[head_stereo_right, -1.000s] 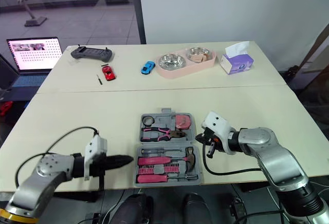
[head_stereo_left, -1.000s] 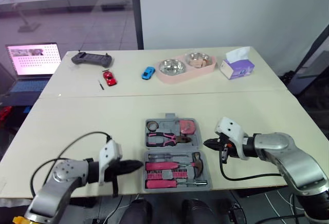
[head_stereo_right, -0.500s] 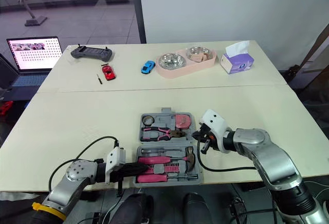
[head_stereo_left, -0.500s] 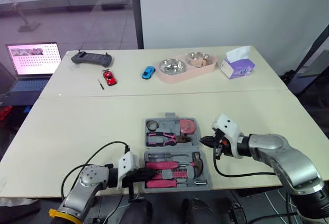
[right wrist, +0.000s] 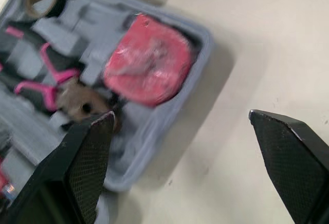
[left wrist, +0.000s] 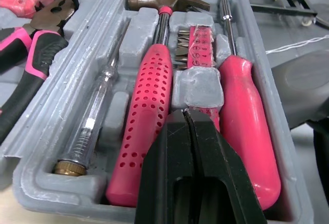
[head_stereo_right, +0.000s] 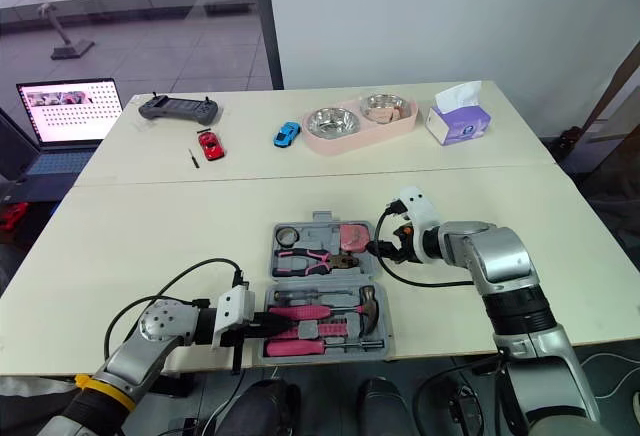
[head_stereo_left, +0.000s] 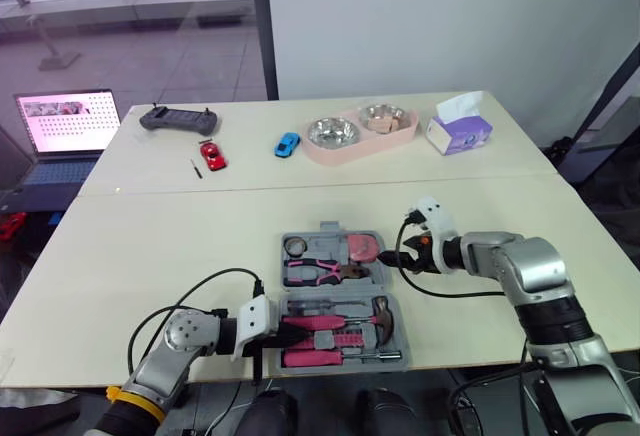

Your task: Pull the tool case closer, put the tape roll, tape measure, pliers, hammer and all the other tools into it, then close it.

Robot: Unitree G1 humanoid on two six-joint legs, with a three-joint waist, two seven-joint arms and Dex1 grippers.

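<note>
The grey tool case lies open near the table's front edge. Its far half holds the tape roll, the pink-handled pliers and the pink tape measure. Its near half holds the hammer, screwdrivers and a bit strip. My left gripper is shut, empty, and reaches in over the near half from its left edge, its tip just above the bits beside the hammer handle. My right gripper is open and empty at the far half's right edge, with its fingers astride that rim next to the tape measure.
On the far table stand a pink tray with two steel bowls, a tissue box, a blue toy car, a red toy car and a black controller. A laptop sits beyond the left edge.
My right gripper has opened wide and moved left and farther, up to the case's far right rim. My left gripper has slid right from beside the case to over its near half.
</note>
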